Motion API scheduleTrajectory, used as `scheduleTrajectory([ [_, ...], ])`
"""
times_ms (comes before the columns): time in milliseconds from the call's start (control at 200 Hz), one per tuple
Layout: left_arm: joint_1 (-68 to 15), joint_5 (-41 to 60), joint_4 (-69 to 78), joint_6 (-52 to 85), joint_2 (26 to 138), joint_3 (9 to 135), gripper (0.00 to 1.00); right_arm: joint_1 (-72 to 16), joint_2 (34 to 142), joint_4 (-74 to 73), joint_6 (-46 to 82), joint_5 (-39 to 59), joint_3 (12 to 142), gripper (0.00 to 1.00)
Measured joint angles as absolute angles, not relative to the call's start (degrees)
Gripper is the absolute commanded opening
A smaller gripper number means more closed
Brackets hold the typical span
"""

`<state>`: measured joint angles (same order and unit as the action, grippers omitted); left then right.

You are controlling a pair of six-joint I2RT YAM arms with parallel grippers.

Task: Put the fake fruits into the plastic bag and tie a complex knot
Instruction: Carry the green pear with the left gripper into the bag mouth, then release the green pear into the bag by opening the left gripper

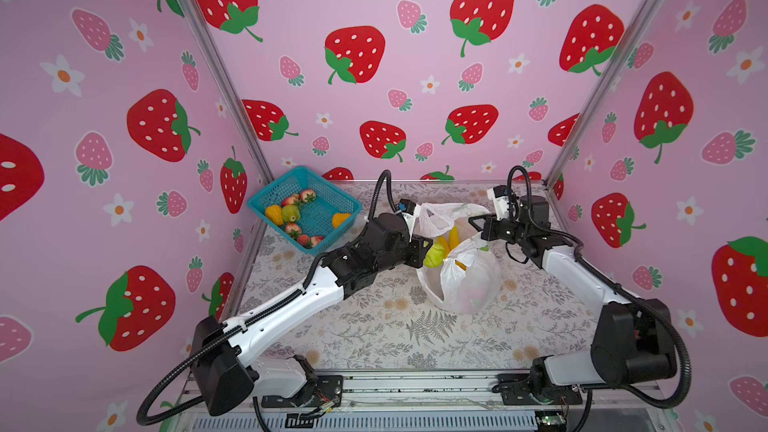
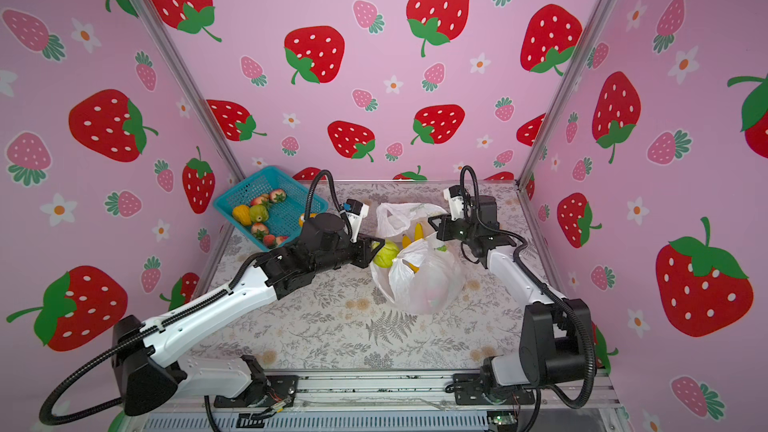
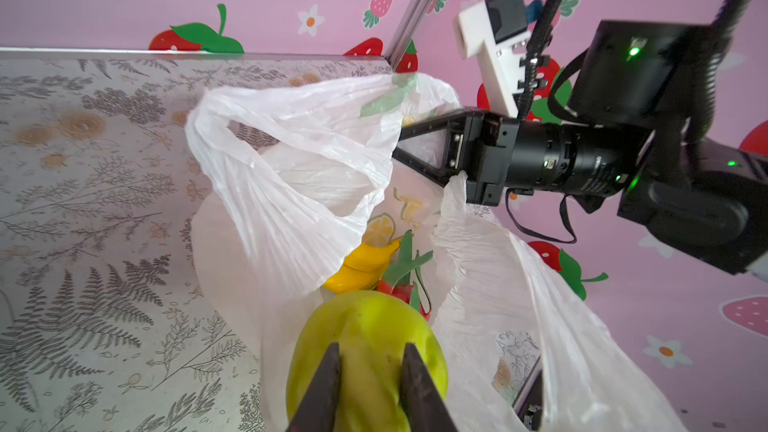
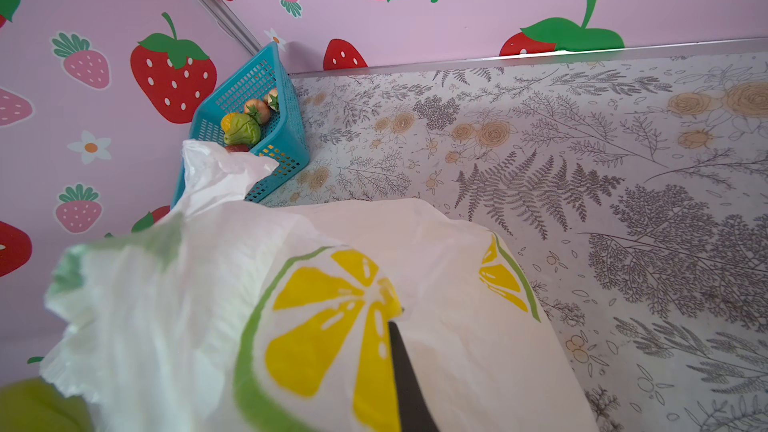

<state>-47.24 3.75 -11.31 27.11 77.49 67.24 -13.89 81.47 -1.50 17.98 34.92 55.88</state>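
- Your floral tabletop (image 1: 374,326) sat between pink strawberry walls (image 1: 415,76).
- The plastic bag (image 1: 469,280) stood right of centre, bananas (image 3: 365,259) inside.
- Your left gripper (image 3: 372,349) pinched a green fruit (image 3: 365,322) at its mouth.
- Your right gripper (image 3: 401,145) clamped the bag's rim.
- Teal basket (image 1: 282,187), far left, held more fake fruits (image 1: 291,214).

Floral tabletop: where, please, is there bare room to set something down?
Free: the wide front strip of floral tabletop, from the translucent white plastic bag to the near metal rail. Crowded: the bag's mouth, and the back-left corner's teal mesh basket.
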Motion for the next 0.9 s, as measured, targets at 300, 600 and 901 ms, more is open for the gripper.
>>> scheduleTrajectory([
  [300, -49.19, 5.34, -7.70, 26.85, 87.79, 67.99, 0.27, -13.89, 80.82, -1.69, 18.85, 35.27, 55.86, 0.09],
  [600, -50.41, -3.46, -7.57, 26.26, 96.92, 71.00, 0.35, -13.89, 80.82, -1.67, 19.44, 35.48, 55.83, 0.10],
  [901, -49.08, -6.42, -7.46, 25.36, 100.36, 72.23, 0.46, -13.89, 80.55, -1.63, 19.42, 35.44, 55.51, 0.09],
])
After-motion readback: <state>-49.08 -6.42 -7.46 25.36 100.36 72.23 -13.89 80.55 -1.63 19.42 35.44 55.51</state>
